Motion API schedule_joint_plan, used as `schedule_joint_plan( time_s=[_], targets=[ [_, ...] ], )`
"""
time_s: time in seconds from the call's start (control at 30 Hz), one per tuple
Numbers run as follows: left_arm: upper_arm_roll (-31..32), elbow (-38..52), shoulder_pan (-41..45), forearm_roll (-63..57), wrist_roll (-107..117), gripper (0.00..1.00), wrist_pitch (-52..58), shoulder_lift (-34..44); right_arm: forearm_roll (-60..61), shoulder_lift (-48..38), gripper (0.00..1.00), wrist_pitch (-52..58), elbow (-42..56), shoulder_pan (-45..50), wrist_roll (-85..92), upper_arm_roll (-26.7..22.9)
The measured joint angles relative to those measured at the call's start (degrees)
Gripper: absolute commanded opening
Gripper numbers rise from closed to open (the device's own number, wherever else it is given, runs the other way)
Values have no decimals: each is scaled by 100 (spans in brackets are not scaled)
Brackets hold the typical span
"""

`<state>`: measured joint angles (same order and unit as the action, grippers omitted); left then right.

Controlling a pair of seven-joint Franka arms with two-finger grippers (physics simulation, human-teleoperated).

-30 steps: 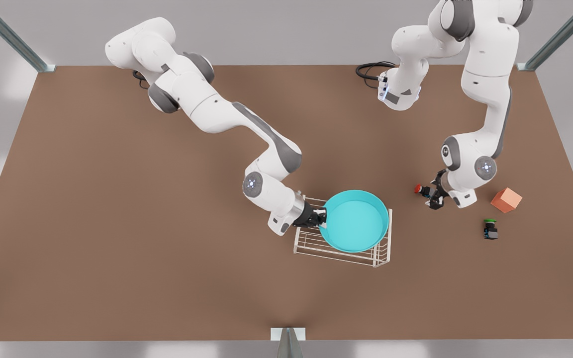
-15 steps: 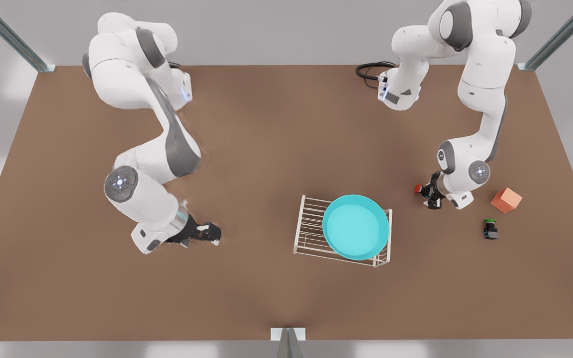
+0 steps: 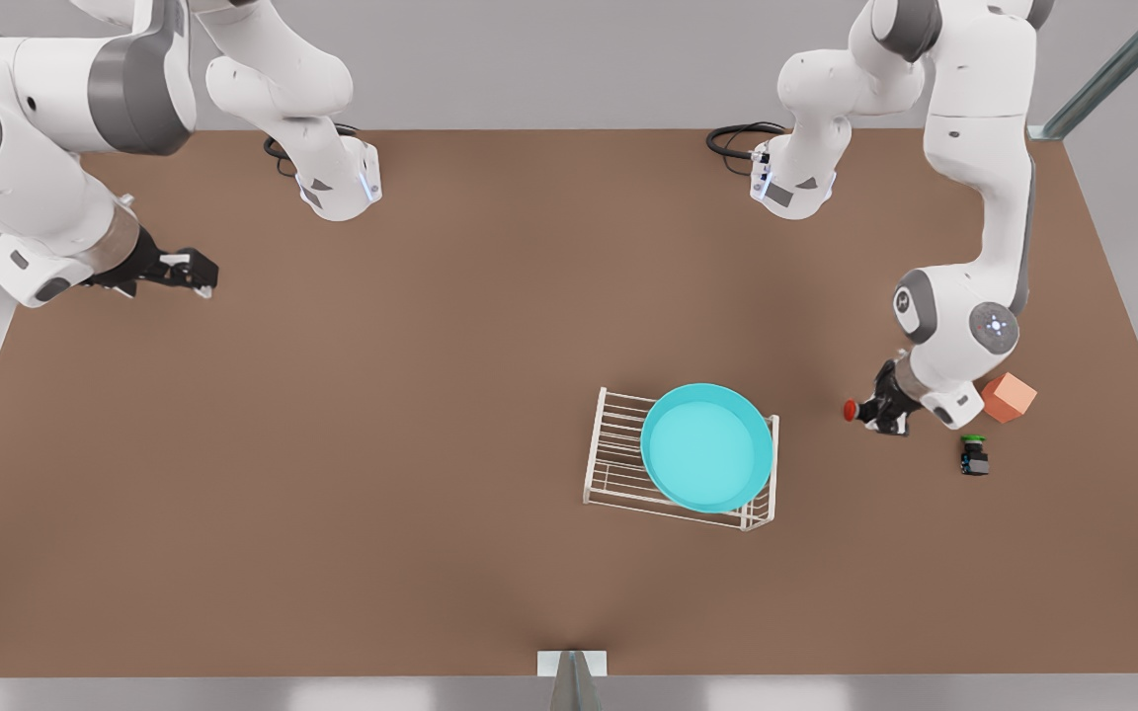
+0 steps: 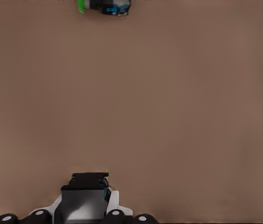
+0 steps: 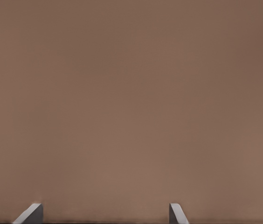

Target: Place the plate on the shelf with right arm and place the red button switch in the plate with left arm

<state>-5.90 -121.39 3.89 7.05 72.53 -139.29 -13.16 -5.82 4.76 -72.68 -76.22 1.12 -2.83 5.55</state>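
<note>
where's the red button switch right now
The red button switch is on the front view's right, held in the left gripper just above the table, between the plate on the shelf and the orange cube.

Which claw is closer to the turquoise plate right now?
The left claw: it holds the red button switch just off the front view's right of the plate. The right claw hangs open far off toward the front view's upper left.

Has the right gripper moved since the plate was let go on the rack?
Yes. The right gripper, open, has pulled far away from the rack toward the front view's upper left, leaving the plate on it.
</note>
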Motion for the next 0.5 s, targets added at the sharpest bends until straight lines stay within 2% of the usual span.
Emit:
schedule_joint_plan(
  time_s=[0.17, 0.3, 0.37, 0.5],
  targets=[
    [19, 1838, 762, 89, 671, 46, 1545, 61, 47, -6, 100, 88, -19, 72, 267, -41],
    [275, 2846, 1673, -48, 1199, 46, 2344, -707, 63, -13, 100, 121, -51, 59, 436, -66],
    [370, 3188, 1893, -174, 1432, 46, 2511, -1142, 66, -13, 100, 131, -59, 41, 508, -72],
    [427, 3281, 1873, -271, 1829, 47, 2558, -1354, 88, -6, 100, 143, -95, 48, 631, -111]
  ],
)
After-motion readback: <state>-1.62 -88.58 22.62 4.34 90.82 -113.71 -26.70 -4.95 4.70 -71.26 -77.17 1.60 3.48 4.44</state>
